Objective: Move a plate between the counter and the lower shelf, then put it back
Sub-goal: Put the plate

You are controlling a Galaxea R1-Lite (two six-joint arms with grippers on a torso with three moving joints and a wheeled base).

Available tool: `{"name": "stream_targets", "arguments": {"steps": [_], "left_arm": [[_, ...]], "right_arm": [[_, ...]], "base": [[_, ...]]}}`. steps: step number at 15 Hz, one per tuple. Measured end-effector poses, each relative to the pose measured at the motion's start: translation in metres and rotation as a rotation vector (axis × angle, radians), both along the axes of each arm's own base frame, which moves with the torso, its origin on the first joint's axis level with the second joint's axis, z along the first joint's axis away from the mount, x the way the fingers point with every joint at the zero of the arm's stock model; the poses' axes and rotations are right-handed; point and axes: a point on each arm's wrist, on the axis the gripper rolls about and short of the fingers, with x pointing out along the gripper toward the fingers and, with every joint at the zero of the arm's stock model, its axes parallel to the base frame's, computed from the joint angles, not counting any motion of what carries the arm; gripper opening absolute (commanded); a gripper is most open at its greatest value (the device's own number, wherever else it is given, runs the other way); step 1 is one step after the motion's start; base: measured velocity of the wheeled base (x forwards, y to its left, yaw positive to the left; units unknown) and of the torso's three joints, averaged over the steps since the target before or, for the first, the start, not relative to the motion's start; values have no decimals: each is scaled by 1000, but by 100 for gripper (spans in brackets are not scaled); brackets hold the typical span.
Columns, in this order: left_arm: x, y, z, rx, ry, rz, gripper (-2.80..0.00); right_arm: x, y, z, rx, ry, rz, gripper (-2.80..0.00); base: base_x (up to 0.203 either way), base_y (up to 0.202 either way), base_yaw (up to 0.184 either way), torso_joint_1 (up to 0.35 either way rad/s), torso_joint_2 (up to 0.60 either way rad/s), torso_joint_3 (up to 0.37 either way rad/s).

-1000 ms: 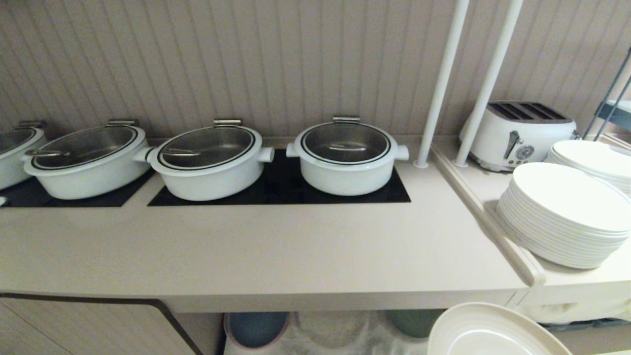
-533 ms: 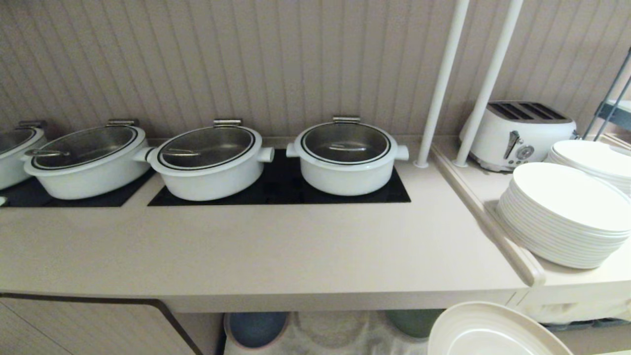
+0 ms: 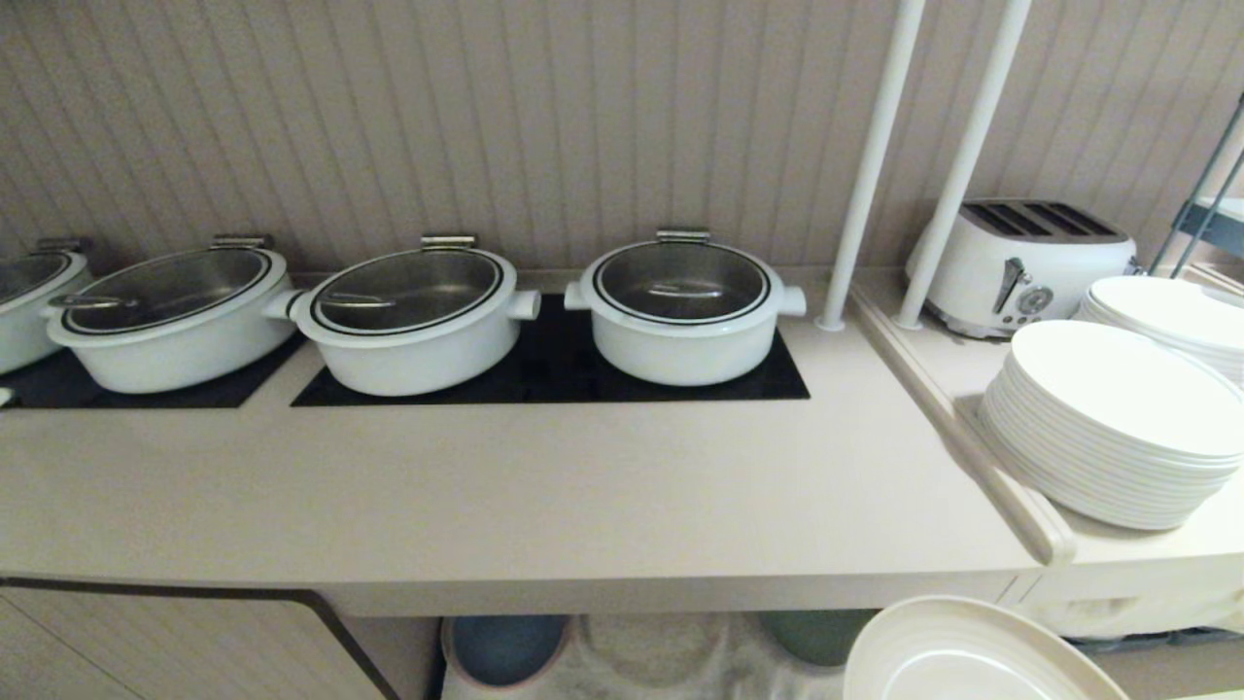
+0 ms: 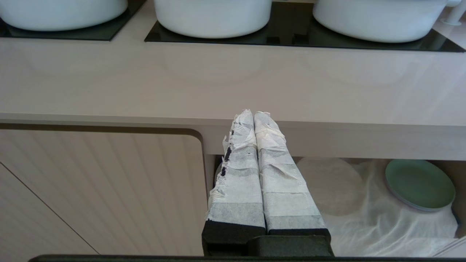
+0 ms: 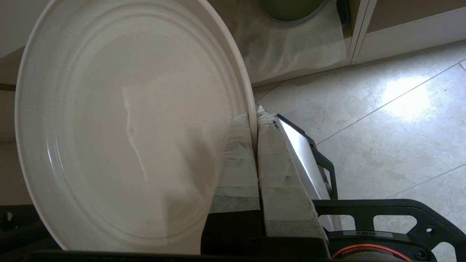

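The right gripper (image 5: pixel 254 118) is clamped on the rim of the plate (image 5: pixel 123 127), holding it in the air in front of the table (image 3: pixel 544 486), below its front edge and toward its right end. The left gripper (image 4: pixel 253 116) hangs before the table edge with its taped fingers (image 4: pixel 238 174) pressed together, holding nothing. Below it, the lower shelf (image 4: pixel 371 222) carries a white cloth and a green plate (image 4: pixel 418 183).
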Motion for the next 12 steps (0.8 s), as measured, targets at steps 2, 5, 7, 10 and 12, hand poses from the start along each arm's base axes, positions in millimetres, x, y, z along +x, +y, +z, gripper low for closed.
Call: {"name": "stream_targets", "arguments": {"steps": [2,5,7,10,12], "left_arm": [[0,0,0,1,0,-1,-280],[0,0,0,1,0,0,-280],[0,0,0,0,0,0,-280],[0,0,0,1,0,-1,-280],[0,0,0,0,0,0,-280]], "right_arm": [[0,0,0,0,-1,-2,-280],[0,0,0,0,-1,-5,-280],[0,0,0,0,-2,-7,-280],[0,0,0,0,-3,-8,-280],[0,0,0,0,-2,-9,-280]], "base": [[0,0,0,0,0,0],[0,0,0,0,0,0],[0,0,0,0,0,0],[0,0,0,0,0,0],[0,0,0,0,0,0]]}}
